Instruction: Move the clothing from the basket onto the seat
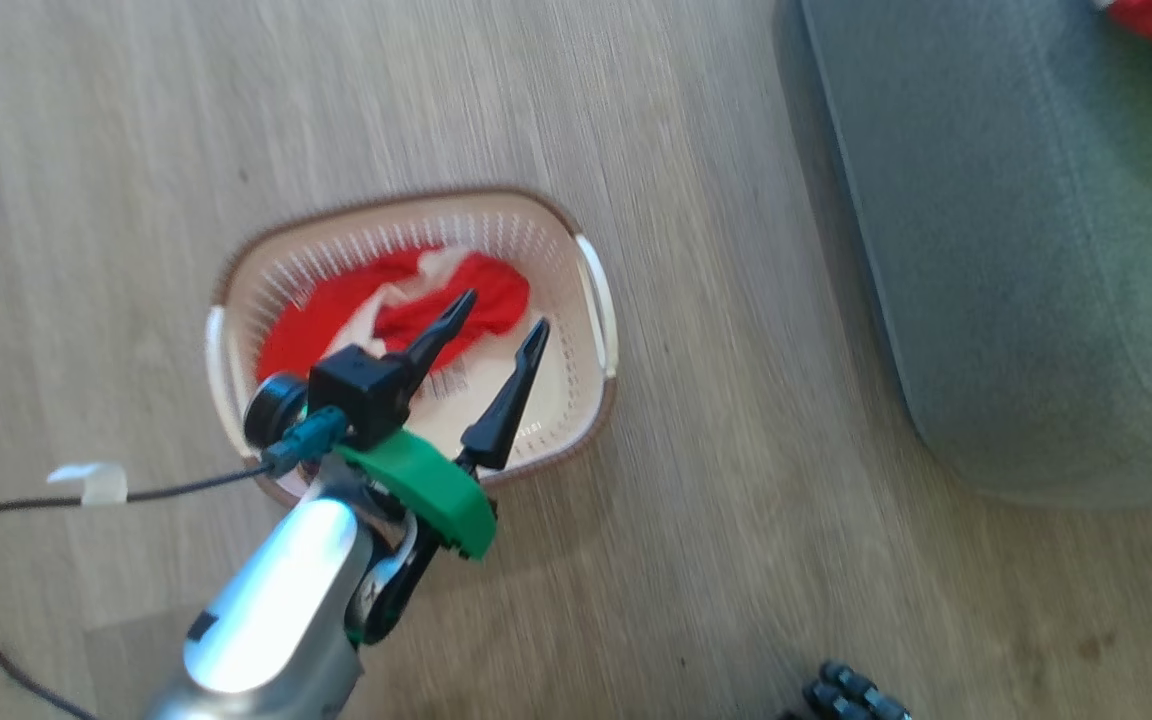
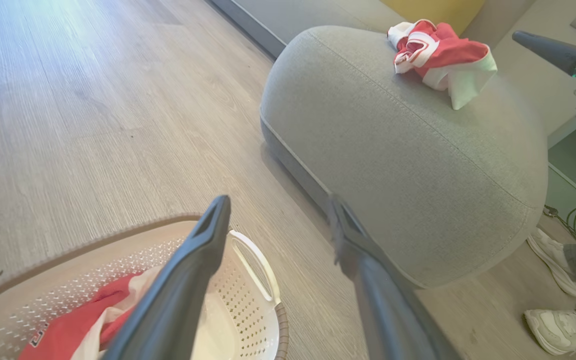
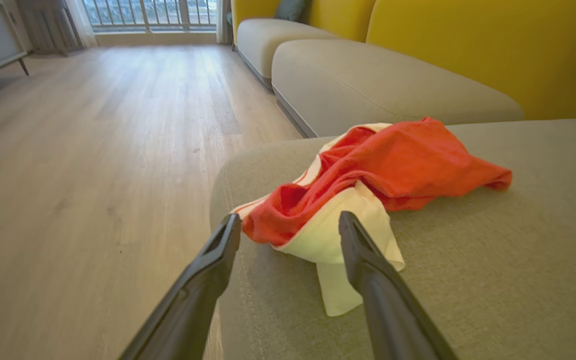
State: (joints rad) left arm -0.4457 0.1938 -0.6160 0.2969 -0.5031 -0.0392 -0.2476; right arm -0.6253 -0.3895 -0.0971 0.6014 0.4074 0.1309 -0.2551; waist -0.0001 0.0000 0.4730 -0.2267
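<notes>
Left claw [image 1: 503, 312]: fingers apart, empty, hanging over the basket [image 1: 386, 200] on the wood floor [image 1: 86, 200]. One red-and-white garment [image 1: 336, 315] lies inside the basket. Print on the sticker [image 1: 451, 385] is unreadable. Right claw [image 3: 289, 220]: fingers apart, empty, just short of a second garment [image 3: 393, 165] lying on the grey seat [image 3: 493, 260].

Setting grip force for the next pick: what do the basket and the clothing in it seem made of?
The basket looks like rigid moulded plastic, cream with a slight sheen: regular holes in its walls; the brown rim merely looks woven. The clothing in it looks like thin, soft, matte fabric, crumpling into loose folds; fibre cannot be told.
</notes>
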